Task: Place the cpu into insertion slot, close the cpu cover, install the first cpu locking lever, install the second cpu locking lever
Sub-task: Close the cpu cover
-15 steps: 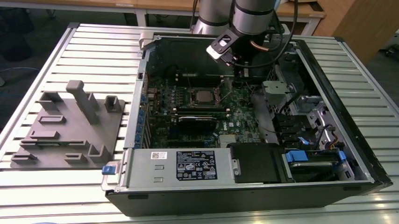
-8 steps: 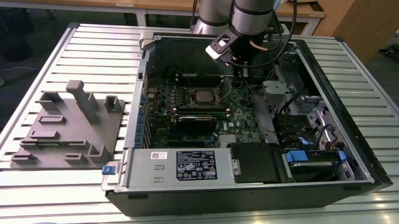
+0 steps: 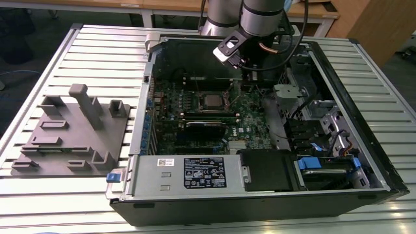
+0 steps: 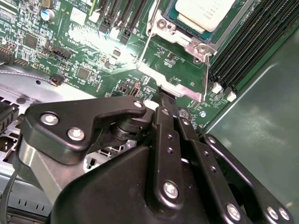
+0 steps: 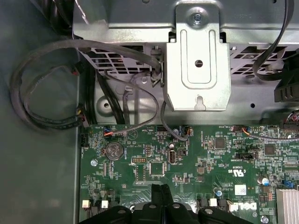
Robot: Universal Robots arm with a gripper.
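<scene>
The cpu (image 3: 213, 101) lies flat in the insertion slot (image 3: 198, 102), with its pale metal top facing up. In the second wrist view the cpu (image 4: 204, 11) shows through the square window of the cpu cover (image 4: 180, 41). The cover seems to lie down flat around the chip, though I cannot be sure it is fully shut.

The hand (image 3: 240, 84) hangs just beside the cpu, on the exterior view's right of it. Its two black fingers (image 5: 157, 196) are pressed together with only a thin line between them. In the second wrist view the hand (image 4: 163, 96) has its tip right at a silver metal locking lever that sticks out past the cover's edge. I cannot tell if it touches the lever.

A long black card (image 3: 206, 124) sits near the cpu, on the side toward the camera in the exterior view. All of this is on a green board (image 5: 196, 163) inside an open computer case (image 3: 364, 161). The case lies on a grey slatted counter (image 3: 97, 44). Well apart from the cpu, toward the exterior view's left, a grey tray (image 3: 71, 141) with raised shapes rests on the counter.
</scene>
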